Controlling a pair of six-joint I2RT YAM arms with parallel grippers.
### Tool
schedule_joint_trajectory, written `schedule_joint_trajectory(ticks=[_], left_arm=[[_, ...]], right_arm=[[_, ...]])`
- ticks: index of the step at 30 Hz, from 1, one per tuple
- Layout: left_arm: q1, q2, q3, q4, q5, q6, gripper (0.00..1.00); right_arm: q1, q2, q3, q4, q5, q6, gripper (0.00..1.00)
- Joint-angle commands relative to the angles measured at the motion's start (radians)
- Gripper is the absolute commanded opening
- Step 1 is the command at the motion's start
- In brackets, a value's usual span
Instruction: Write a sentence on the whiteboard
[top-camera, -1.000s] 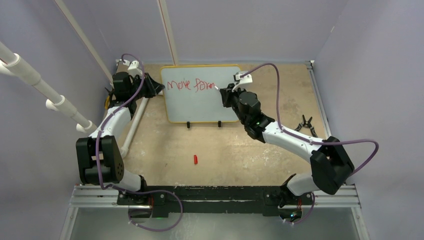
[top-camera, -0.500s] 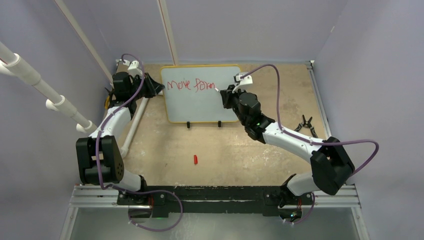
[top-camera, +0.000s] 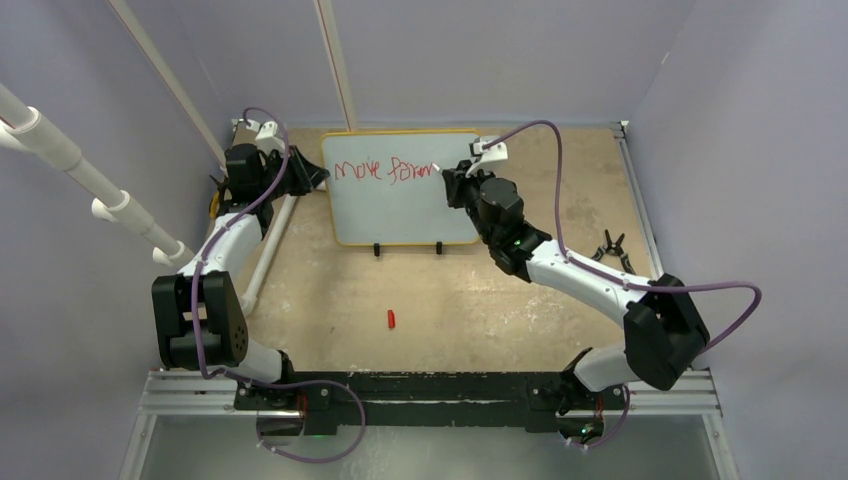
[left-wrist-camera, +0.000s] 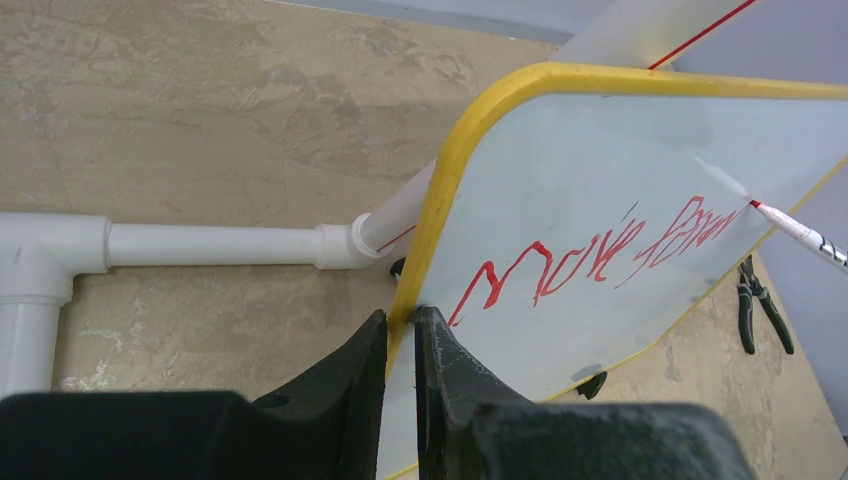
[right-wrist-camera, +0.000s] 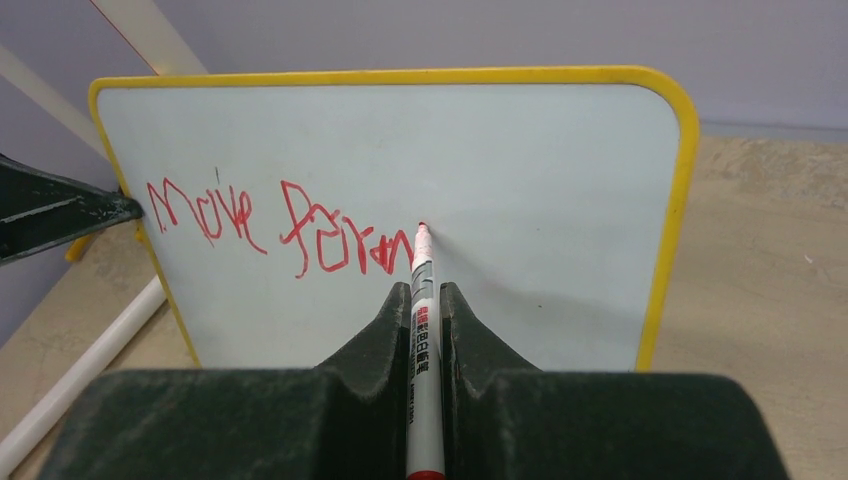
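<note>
The whiteboard (top-camera: 400, 205) stands upright at the back of the table, yellow-framed, on two black feet. Red lettering (top-camera: 385, 169) on its top line reads roughly "Move forw"; it also shows in the right wrist view (right-wrist-camera: 280, 230) and the left wrist view (left-wrist-camera: 600, 255). My left gripper (left-wrist-camera: 402, 318) is shut on the whiteboard's left edge (left-wrist-camera: 425, 240). My right gripper (right-wrist-camera: 424, 292) is shut on a white marker (right-wrist-camera: 422, 320) with a red tip. The tip touches the board just right of the last letter (top-camera: 437, 168).
A red marker cap (top-camera: 391, 319) lies on the tan table in front of the board. Black pliers (top-camera: 612, 248) lie at the right. White PVC pipe (left-wrist-camera: 200, 244) runs behind the board's left side. Purple walls enclose the table.
My right gripper and the marker have shifted slightly up and right along the top line. The last letter has gained a stroke. The left arm has not moved.
</note>
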Motion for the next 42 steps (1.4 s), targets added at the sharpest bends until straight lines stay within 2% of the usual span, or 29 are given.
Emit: schedule_joint_trajectory(ticks=[1, 6, 10, 23, 42], left_arm=[[-0.001, -0.031, -0.001, 0.031, 0.014, -0.002, 0.15], [-0.002, -0.032, -0.002, 0.031, 0.016, -0.004, 0.15], [0.000, -0.034, -0.002, 0.030, 0.016, -0.003, 0.15], [-0.002, -0.035, -0.005, 0.029, 0.013, 0.000, 0.15], [-0.001, -0.029, -0.001, 0.031, 0.014, -0.001, 0.15]], right_arm=[[-0.005, -0.014, 0.027, 0.030, 0.014, -0.021, 0.00], [-0.005, -0.071, -0.041, 0.079, -0.018, -0.037, 0.00], [-0.005, -0.098, -0.068, 0.053, -0.024, -0.009, 0.00], [-0.025, -0.057, -0.042, 0.028, -0.002, -0.004, 0.00], [-0.040, -0.012, -0.017, 0.054, -0.067, -0.041, 0.00]])
